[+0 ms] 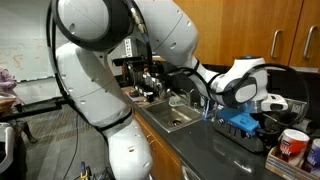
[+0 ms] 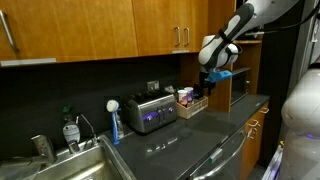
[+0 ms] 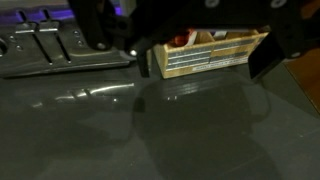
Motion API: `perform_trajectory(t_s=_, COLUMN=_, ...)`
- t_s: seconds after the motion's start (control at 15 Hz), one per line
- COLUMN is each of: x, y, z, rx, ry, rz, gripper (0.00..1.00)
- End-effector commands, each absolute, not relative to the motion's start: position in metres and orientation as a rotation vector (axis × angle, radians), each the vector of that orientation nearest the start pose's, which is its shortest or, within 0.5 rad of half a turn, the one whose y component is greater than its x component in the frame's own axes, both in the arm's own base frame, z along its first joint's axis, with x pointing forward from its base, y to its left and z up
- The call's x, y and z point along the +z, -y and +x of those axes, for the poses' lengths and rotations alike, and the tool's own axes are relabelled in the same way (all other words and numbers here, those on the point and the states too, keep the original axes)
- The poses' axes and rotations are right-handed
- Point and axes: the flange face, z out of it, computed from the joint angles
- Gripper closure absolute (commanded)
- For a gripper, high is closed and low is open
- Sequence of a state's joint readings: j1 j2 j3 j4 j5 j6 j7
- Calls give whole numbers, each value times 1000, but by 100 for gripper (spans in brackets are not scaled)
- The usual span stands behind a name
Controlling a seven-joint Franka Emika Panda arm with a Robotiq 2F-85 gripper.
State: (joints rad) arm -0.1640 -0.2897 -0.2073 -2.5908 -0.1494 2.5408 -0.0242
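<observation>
The dark table (image 3: 160, 130) fills the near part of the wrist view, glossy under the lights. Beyond it a slatted wooden box (image 3: 210, 52) of tubs stands just beside the toaster (image 3: 50, 45). The claw (image 2: 212, 78) hangs well above the box. It is open, and the blue bit (image 2: 224, 72) by it is part of the hand. Any approach is best made straight down, slowly, clear of the toaster.

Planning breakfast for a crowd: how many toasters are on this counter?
1. The toaster stands at the back of the counter, between the sink and the caddy. The arm may hide others in an exterior view.
</observation>
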Motion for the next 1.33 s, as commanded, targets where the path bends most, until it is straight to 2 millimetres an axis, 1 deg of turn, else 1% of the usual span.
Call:
perform_trajectory(t_s=0.0, x=368, y=182, z=426, rx=-379, ry=-497, rz=-3192, gripper=0)
perform_trajectory(t_s=0.27, x=359, y=213, z=431, rx=-394, ry=-636, rz=-3180, gripper=0)
perform_trajectory(t_s=0.4, x=356, y=221, z=432, rx=-376, ry=-662, rz=-3171, gripper=0)
perform_trajectory(t_s=0.47, x=354, y=221, z=432, rx=-358, ry=-654, rz=-3165, gripper=0)
perform_trajectory(t_s=0.6, x=352, y=214, z=435, rx=-335, ry=-615, rz=-3145, gripper=0)
perform_trajectory(t_s=0.8, x=345, y=198, z=438, rx=-304, ry=-544, rz=-3085, gripper=0)
perform_trajectory(t_s=0.93, x=342, y=191, z=441, rx=-290, ry=-505, rz=-3066, gripper=0)
perform_trajectory(t_s=1.07, x=339, y=188, z=444, rx=-291, ry=-486, rz=-3060, gripper=0)
perform_trajectory(t_s=1.27, x=336, y=190, z=446, rx=-308, ry=-480, rz=-3064, gripper=0)
